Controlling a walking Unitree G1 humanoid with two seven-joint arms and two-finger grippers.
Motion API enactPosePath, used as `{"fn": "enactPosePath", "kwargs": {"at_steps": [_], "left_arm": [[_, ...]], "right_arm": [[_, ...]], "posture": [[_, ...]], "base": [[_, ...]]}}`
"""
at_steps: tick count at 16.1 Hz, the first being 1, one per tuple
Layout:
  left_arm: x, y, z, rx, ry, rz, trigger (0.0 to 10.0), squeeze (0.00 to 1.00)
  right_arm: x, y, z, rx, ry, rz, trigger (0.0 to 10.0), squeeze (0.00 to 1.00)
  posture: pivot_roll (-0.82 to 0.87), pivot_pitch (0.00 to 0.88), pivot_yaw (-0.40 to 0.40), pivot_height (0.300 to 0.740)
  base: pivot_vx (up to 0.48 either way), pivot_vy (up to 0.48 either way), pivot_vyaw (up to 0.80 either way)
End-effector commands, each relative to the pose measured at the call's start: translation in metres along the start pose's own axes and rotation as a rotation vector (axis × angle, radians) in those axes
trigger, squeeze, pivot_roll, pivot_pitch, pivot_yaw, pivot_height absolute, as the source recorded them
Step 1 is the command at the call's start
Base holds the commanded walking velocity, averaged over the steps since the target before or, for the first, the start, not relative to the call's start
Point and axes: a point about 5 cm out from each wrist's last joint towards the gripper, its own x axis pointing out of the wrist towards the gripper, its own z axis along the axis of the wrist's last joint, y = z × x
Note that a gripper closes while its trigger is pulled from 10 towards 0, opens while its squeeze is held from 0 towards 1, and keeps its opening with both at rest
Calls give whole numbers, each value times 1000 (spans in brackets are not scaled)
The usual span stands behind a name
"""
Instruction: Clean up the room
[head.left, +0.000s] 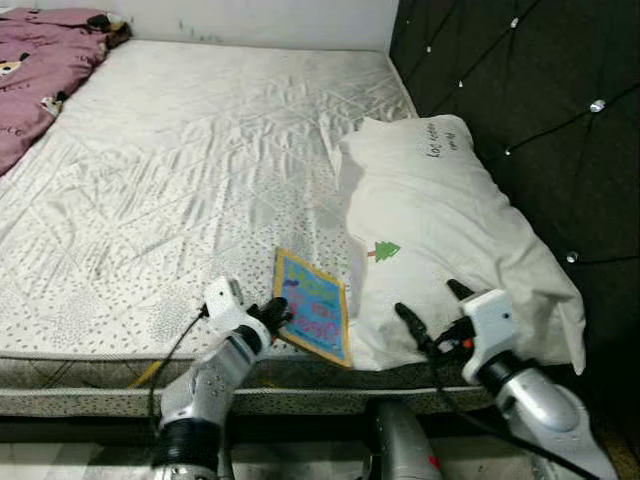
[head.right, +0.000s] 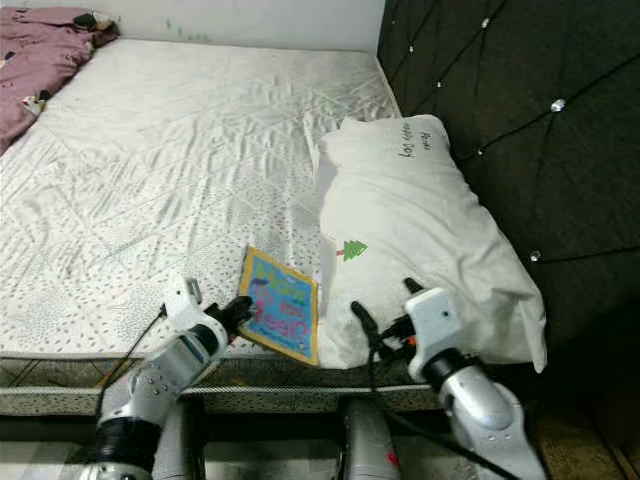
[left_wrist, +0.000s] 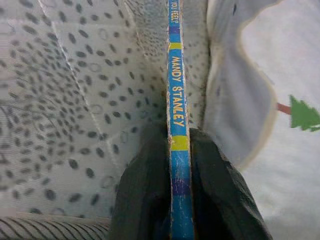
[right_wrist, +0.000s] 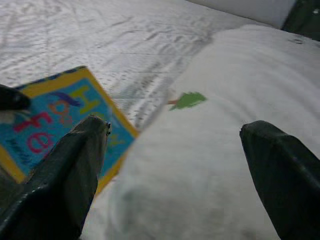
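Note:
A thin blue and yellow picture book (head.left: 313, 305) lies at the mattress's near edge, tipped up against a white pillow (head.left: 440, 230) with a small green tree print. My left gripper (head.left: 277, 312) is shut on the book's left edge; in the left wrist view both fingers (left_wrist: 145, 195) clamp its blue spine (left_wrist: 177, 125). My right gripper (head.left: 430, 312) hangs open over the pillow's near end, its two fingers (right_wrist: 65, 165) spread wide apart with nothing between them.
The white patterned mattress (head.left: 170, 170) stretches away ahead. A purple quilt (head.left: 35, 70) is bunched at its far left corner. A dark tufted headboard (head.left: 540, 90) runs along the right side. The bed's front edge (head.left: 90, 375) lies just below my arms.

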Motion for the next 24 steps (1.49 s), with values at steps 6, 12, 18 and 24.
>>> {"fn": "enactPosePath", "kwargs": {"at_steps": [6, 12, 18, 24], "left_arm": [[9, 28, 30, 78, -109, 28, 10000, 0], [25, -4, 23, -1, -51, -165, 10000, 0], [27, -6, 16, -40, -11, -217, 10000, 0], [25, 14, 14, 15, -19, -103, 10000, 0]], "right_arm": [[-4, 8, 4, -53, -12, 40, 10000, 0], [0, 2, 8, -63, -29, -2, 10000, 0], [1, 6, 10, -82, -39, 6, 10000, 0], [4, 5, 10, -103, -45, 2, 10000, 0]], "posture": [[-128, 68, -60, 575], [-147, 69, -54, 575], [-153, 69, -52, 575], [-155, 54, -54, 575]], "base": [[0, 0, 0], [0, 0, 0], [0, 0, 0], [0, 0, 0]]}}
